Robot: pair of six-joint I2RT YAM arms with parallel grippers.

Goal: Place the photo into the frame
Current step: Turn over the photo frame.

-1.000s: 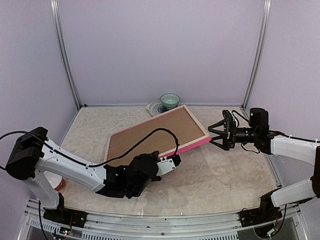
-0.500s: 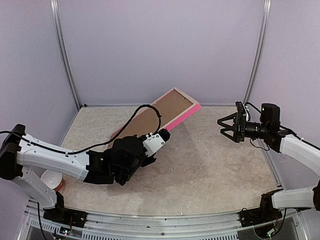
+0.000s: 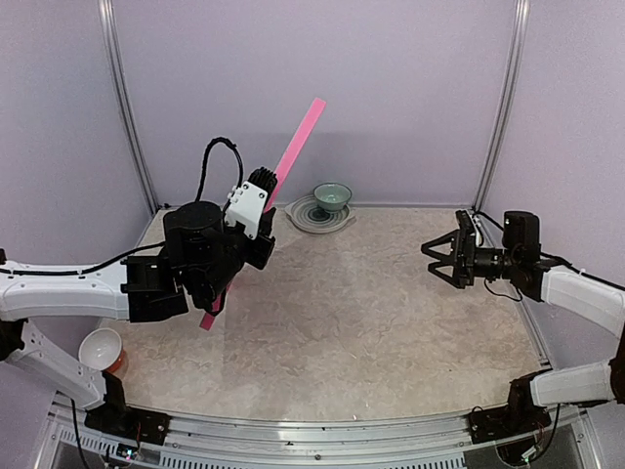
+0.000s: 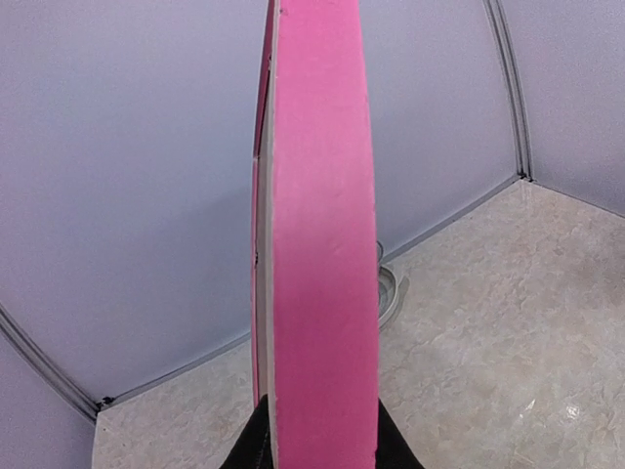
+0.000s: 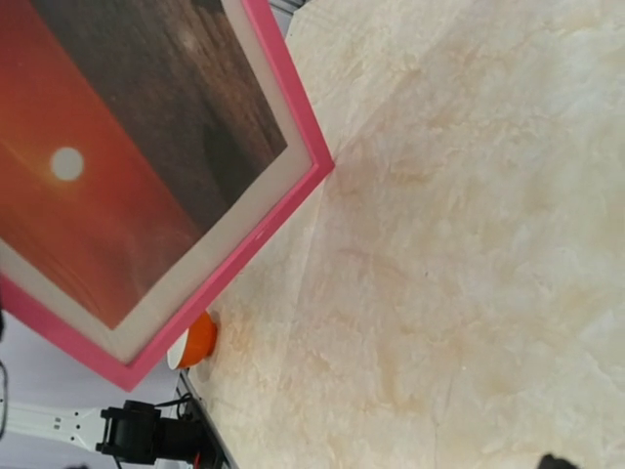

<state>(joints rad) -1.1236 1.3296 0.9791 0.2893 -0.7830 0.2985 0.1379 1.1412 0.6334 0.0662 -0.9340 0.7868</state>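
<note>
My left gripper [image 3: 262, 188] holds the pink frame [image 3: 296, 147] up on edge, so the top view shows only a thin pink rail slanting up to the back. In the left wrist view the rail [image 4: 317, 244] rises between the black fingers [image 4: 252, 442], which are shut on it. The right wrist view shows the frame's face [image 5: 283, 210]. The photo [image 5: 117, 176], a red sky with a white sun over dark sea, sits in it behind a white mat [image 5: 256, 191]. My right gripper [image 3: 437, 252] hangs open at the right, well apart from the frame.
A teal bowl [image 3: 332, 197] stands on a patterned plate [image 3: 303, 213] by the back wall. A white and orange bowl [image 3: 101, 347] sits at the front left, also seen as an orange bowl [image 5: 198, 340] from the right wrist. Lilac walls close three sides.
The left arm has swung the frame up from lying tilted on the table to standing on edge, and moved it left. The right gripper has barely moved.
</note>
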